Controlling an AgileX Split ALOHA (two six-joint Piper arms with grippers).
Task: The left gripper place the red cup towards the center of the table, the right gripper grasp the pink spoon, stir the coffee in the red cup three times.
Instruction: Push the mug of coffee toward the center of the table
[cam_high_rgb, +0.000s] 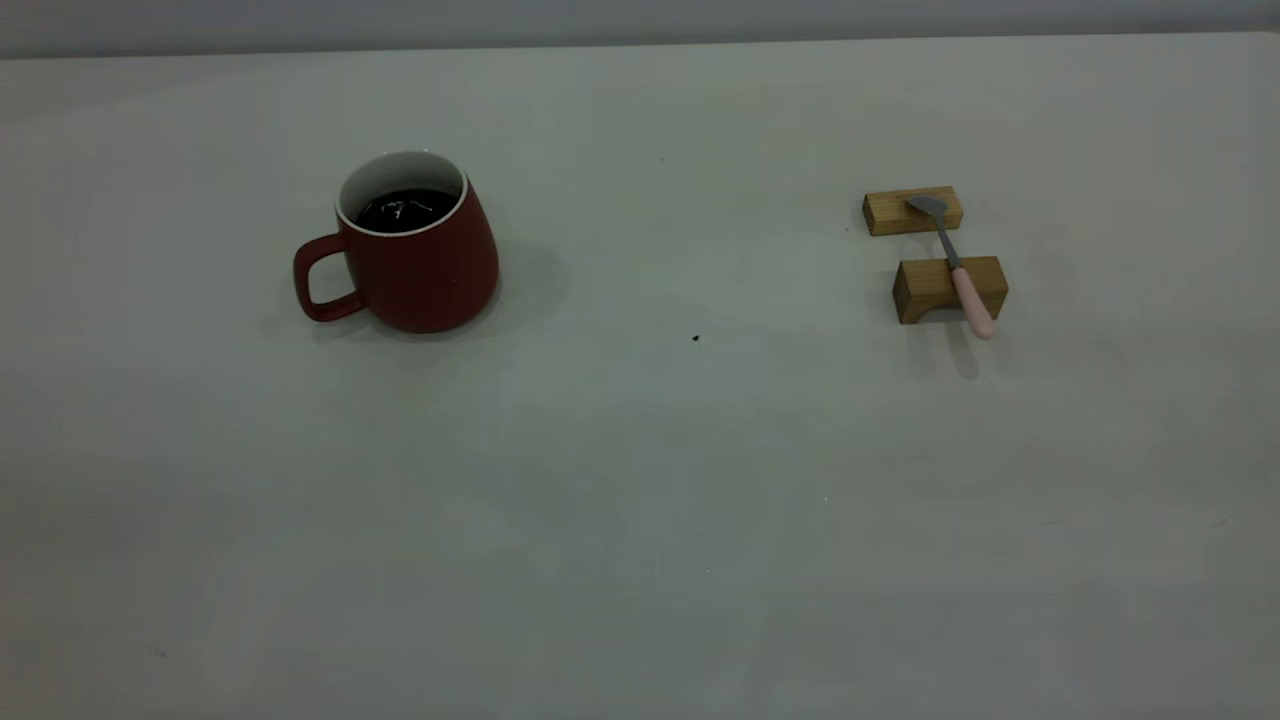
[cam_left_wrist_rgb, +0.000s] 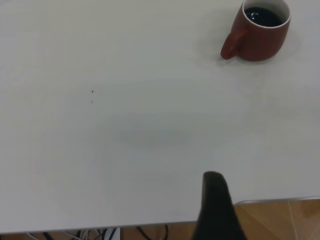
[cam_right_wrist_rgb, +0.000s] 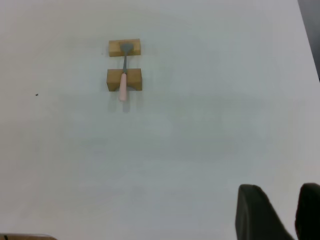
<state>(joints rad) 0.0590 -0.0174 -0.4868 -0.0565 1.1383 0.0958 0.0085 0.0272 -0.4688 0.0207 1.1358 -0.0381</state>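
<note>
Evidently nothing had been grasped: the red cup, filled with coffee, stood well apart from the pink spoon, which was bridged across two wooden blocks. The cup was judged heavy and spill-prone, best taken by its body or handle. Only the wrist views showed the grippers: the right gripper was parted; the left gripper's fingers could not be judged.

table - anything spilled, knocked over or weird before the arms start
Nothing stands out. The red cup is upright with the coffee inside, and the pink spoon lies across two wooden blocks. Only a tiny dark speck marks the table.
</note>
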